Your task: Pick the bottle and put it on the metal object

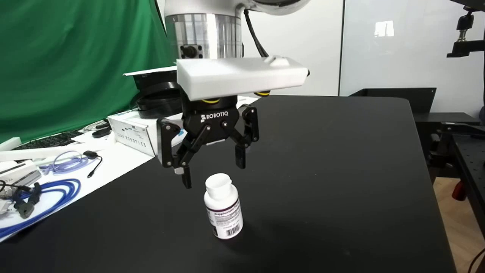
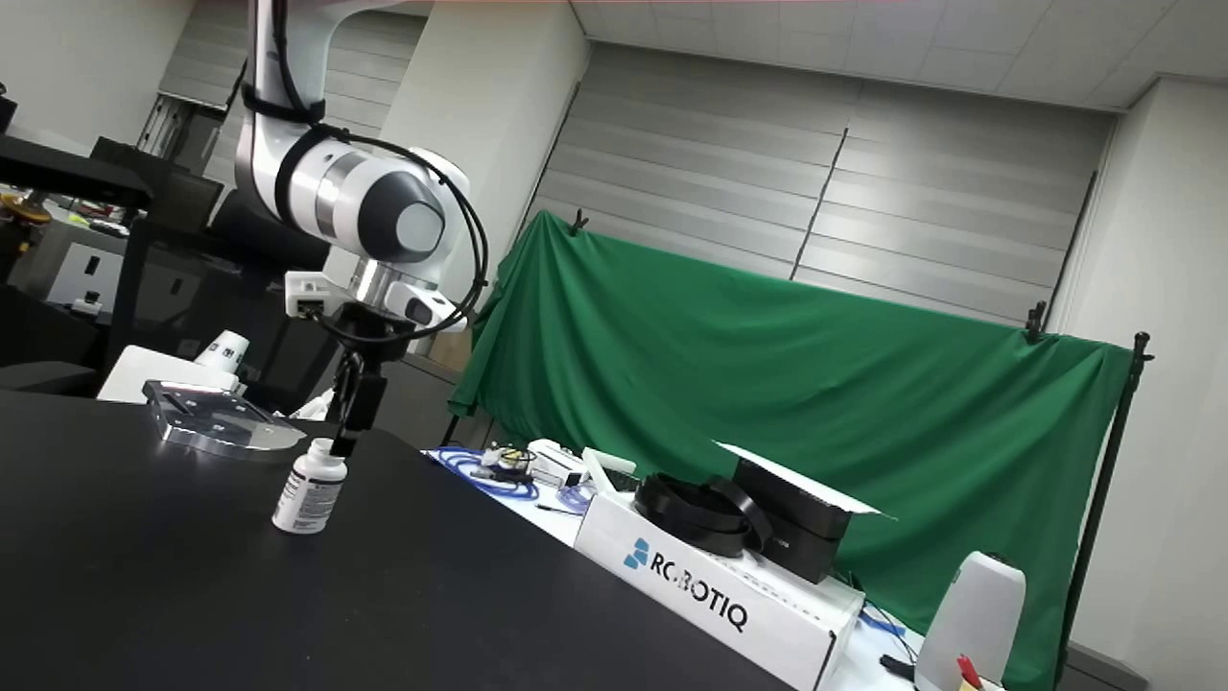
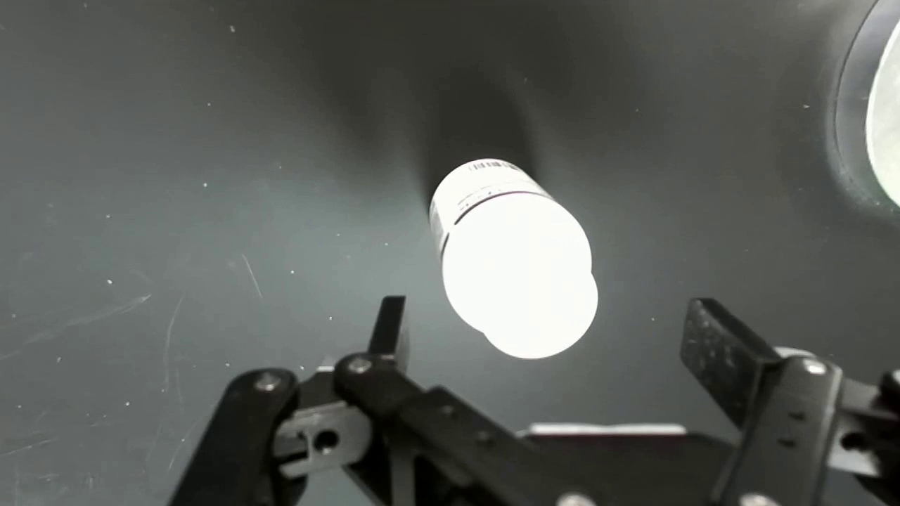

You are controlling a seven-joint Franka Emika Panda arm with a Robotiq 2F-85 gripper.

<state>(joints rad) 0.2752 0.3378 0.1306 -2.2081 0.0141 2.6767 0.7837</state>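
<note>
**Where a white pill bottle [image 1: 224, 214] stands upright on a black table [image 1: 333, 182], a robot gripper [image 1: 214, 171] spreads its fingers [image 1: 240, 157] wide, holding nothing**

The bottle is opaque and its white cap [image 1: 218, 182] is on, so its contents cannot be seen. In an exterior view its label [image 1: 226, 220] turns small dark print and a barcode toward the camera. The fingers hang near the cap, with a gap showing between each of them and the bottle. Off the table, a long white box [image 2: 710, 600] marked ROBOTIQ bears a dark box [image 2: 791, 526] with a raised white flap and a black band-like item [image 2: 696, 518]; what either box holds is hidden.

The black table has a smooth top. Alongside it runs a white surface [image 1: 117, 163] with a coiled blue cable [image 1: 74, 187], and beyond hangs a green cloth [image 2: 767, 384], with grey window blinds [image 2: 691, 192] above.

In an exterior view a flat, shiny metal object [image 2: 225, 422] lies near the table's edge, apart from the bottle. The wrist view brings out scratches and specks on the table, while cap and shoulder glare into a single white patch. At its right edge a pale rounded shape [image 3: 887, 112] with a grey rim is too cropped to identify.
</note>
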